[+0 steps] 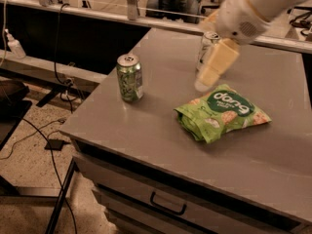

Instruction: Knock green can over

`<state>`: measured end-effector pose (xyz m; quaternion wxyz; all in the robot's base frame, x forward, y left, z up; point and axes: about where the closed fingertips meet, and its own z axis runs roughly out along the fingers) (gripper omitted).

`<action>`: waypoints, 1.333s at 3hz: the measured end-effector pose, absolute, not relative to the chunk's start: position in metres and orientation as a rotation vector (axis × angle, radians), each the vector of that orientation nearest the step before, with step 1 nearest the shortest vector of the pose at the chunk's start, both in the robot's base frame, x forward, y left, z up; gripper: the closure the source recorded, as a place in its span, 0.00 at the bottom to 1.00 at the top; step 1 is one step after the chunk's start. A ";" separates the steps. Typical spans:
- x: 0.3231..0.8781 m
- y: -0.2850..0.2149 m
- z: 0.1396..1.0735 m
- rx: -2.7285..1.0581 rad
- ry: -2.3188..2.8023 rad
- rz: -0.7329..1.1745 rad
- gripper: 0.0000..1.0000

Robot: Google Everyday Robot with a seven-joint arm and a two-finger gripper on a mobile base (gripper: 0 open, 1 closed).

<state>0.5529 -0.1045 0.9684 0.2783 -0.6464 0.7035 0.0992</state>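
The green can point(130, 78) stands upright near the left edge of the grey table point(146, 135), silver top with pull-tab showing. My gripper point(210, 71) hangs from the white arm that comes in from the upper right. It is above the table, to the right of the green can and well apart from it, just behind the snack bag. It holds nothing that I can see.
A white can point(208, 39) stands behind the gripper, mostly hidden by it. A flat green snack bag point(222, 112) lies right of centre. Drawers with a handle point(168, 204) are below the front edge. Cables and floor lie to the left.
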 end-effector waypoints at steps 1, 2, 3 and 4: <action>0.584 -0.056 0.962 -1.718 1.798 0.404 0.00; 0.603 -0.017 0.953 -1.684 1.732 0.508 0.00; 0.607 -0.010 0.950 -1.673 1.721 0.525 0.00; 0.604 -0.005 0.944 -1.652 1.700 0.573 0.00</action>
